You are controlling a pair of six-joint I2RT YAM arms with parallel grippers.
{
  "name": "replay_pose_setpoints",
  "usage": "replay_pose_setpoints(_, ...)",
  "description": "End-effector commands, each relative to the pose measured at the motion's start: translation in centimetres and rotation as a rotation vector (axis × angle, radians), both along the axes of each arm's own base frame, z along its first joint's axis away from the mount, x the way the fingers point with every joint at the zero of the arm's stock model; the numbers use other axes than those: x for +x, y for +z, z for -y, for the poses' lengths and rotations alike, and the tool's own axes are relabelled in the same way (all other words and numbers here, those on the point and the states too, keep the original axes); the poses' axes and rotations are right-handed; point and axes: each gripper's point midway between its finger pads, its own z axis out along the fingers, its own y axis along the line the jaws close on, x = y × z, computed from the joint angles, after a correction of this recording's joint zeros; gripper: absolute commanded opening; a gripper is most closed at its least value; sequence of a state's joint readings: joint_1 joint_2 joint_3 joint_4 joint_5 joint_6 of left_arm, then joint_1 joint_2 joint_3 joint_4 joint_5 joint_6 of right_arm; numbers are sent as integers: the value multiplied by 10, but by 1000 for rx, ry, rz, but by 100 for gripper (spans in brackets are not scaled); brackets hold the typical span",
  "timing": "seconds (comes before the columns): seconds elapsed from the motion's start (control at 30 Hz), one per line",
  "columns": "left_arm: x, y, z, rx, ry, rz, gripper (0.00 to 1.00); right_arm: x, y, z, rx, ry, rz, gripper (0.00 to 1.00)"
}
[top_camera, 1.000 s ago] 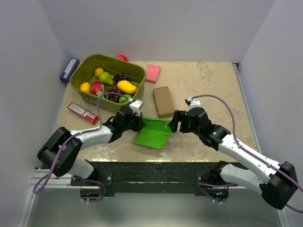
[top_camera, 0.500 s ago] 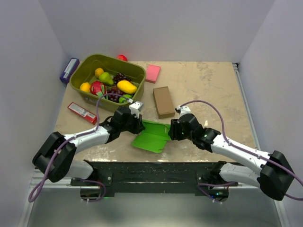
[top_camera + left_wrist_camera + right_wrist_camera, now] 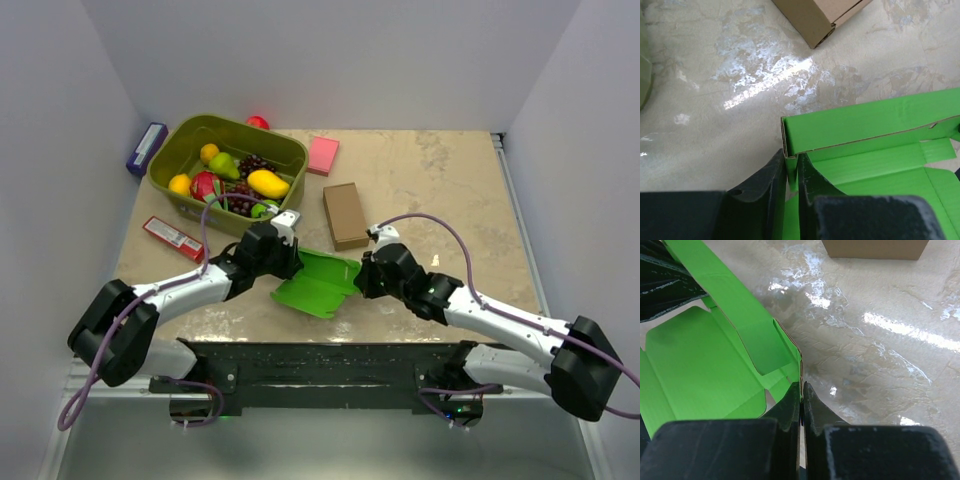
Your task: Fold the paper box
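The paper box [image 3: 318, 283] is a bright green card blank, partly folded, lying near the table's front edge between my two arms. One long wall [image 3: 865, 120] stands raised along its far side. My left gripper [image 3: 791, 167] is shut on the left end of that raised wall, the doubled card pinched between its black fingers. On the opposite side, my right gripper [image 3: 802, 390] is shut on the right edge of the paper box [image 3: 700, 355], where a thin card edge sits between its fingertips. Both grippers [image 3: 290, 258] [image 3: 362, 274] flank the box in the top view.
A brown cardboard box [image 3: 345, 214] lies just behind the green card. An olive bin of toy fruit [image 3: 228, 172] stands at the back left, with a pink pad [image 3: 322, 155] beside it. A red bar [image 3: 174, 238] and a purple packet [image 3: 146, 147] lie at the left.
My right gripper has moved left onto the box's right edge and closed on it. The left gripper kept its grip, and the box shifted slightly.
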State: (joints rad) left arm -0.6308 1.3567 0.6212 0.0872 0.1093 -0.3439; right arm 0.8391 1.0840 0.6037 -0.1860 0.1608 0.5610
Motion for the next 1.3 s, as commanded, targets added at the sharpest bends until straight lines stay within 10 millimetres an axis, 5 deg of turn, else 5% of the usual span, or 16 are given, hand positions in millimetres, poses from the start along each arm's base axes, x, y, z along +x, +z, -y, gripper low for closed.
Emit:
replay_pose_setpoints(0.0,23,7,-27,107,133,74,0,8,14,-1,32,-47,50,0)
replay_pose_setpoints(1.03,49,-3,-63,195,411,121,0,-4,5,-19,47,-4,37,0)
replay_pose_setpoints(1.27,46,4,-46,73,362,154,1,3,-14,-10,-25,-50,36,0)
